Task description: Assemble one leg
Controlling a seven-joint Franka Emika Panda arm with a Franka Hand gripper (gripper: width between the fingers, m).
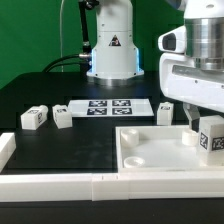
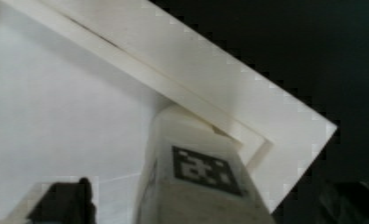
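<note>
My gripper (image 1: 203,128) is open around a leg (image 1: 211,138), a chunky white block with a black-and-white tag. The leg is upright over the far corner of the large white panel (image 1: 165,152), at the exterior view's right. In the wrist view the leg (image 2: 207,165) stands between my dark fingers (image 2: 60,203), with the panel (image 2: 74,100) and its corner edge below it. I cannot tell whether the leg touches the panel. Three more legs lie on the black table: two at the left (image 1: 34,117) (image 1: 63,117) and one behind the panel (image 1: 166,111).
The marker board (image 1: 105,106) lies flat behind the loose legs. A white rail (image 1: 60,184) runs along the table's front and turns up at the left edge. The robot base (image 1: 112,50) stands at the back, in front of a green backdrop.
</note>
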